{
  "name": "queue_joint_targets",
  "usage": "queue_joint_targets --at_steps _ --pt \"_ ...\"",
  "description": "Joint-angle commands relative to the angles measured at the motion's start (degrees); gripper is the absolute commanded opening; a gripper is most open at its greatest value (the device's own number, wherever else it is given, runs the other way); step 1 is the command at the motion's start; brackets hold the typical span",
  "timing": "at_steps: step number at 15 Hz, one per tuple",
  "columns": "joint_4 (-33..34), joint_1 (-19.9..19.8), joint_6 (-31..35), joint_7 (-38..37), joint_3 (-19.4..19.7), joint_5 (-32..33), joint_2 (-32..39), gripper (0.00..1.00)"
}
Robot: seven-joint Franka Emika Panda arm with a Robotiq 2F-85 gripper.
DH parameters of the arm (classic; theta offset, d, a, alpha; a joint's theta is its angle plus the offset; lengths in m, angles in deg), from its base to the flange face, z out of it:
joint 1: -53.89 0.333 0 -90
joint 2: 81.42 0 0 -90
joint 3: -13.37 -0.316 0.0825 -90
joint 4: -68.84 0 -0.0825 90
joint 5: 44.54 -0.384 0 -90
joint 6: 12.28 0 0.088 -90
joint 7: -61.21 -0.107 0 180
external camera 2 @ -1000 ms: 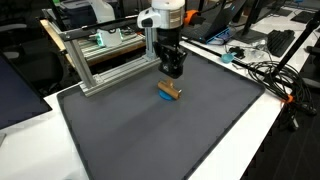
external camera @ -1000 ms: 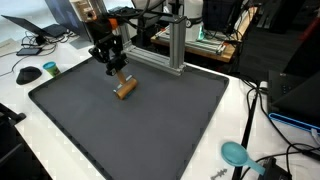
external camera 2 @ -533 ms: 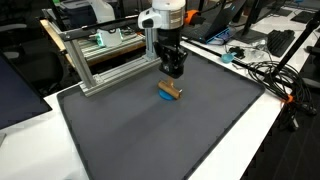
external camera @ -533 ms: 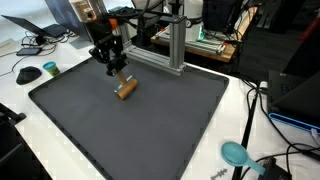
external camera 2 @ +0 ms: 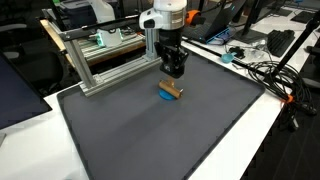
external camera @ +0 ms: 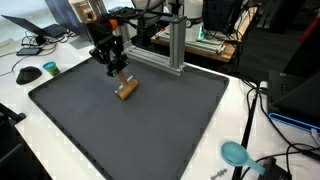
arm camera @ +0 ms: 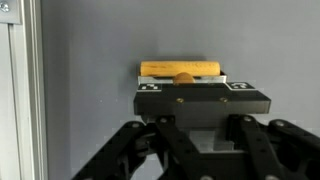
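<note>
A short wooden cylinder (external camera: pixel 126 90) is held in my gripper above the dark grey mat (external camera: pixel 150 130); it also shows in the other exterior view (external camera 2: pixel 170 91), with a bit of blue at its near edge. My gripper (external camera: pixel 119 72) hangs straight down right over it, also seen in an exterior view (external camera 2: pixel 174 72), with its tips just behind the cylinder. In the wrist view the cylinder (arm camera: pixel 180 68) lies just beyond the black fingertips (arm camera: pixel 160 102), which stand apart. My gripper (arm camera: pixel 202 100) is half open and holds the cylinder.
An aluminium frame (external camera: pixel 176 45) stands at the mat's back edge, close behind the gripper; it also shows in the other exterior view (external camera 2: pixel 100 60). A teal object (external camera: pixel 235 153), cables (external camera 2: pixel 270 75) and a computer mouse (external camera: pixel 28 74) lie on the white table around the mat.
</note>
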Motion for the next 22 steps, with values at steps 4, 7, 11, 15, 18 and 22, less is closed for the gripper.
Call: queue_joint_targets --at_steps 4,7,11,15,18,22 --pt "1.4 1.7 0.3 -4.1 1.8 2.9 4.1 0.22" --pt "1.2 2.2 1.2 -4.9 2.1 4.1 4.2 0.22" --pt "0.9 3.1 2.2 -6.1 2.6 6.9 4.2 0.22" --pt "0.8 3.3 2.6 -6.7 2.6 8.2 4.1 0.22" --pt "0.6 3.3 3.0 -6.7 2.7 8.5 4.2 0.22" --pt "0.3 3.4 3.6 -6.7 2.8 9.0 4.2 0.22"
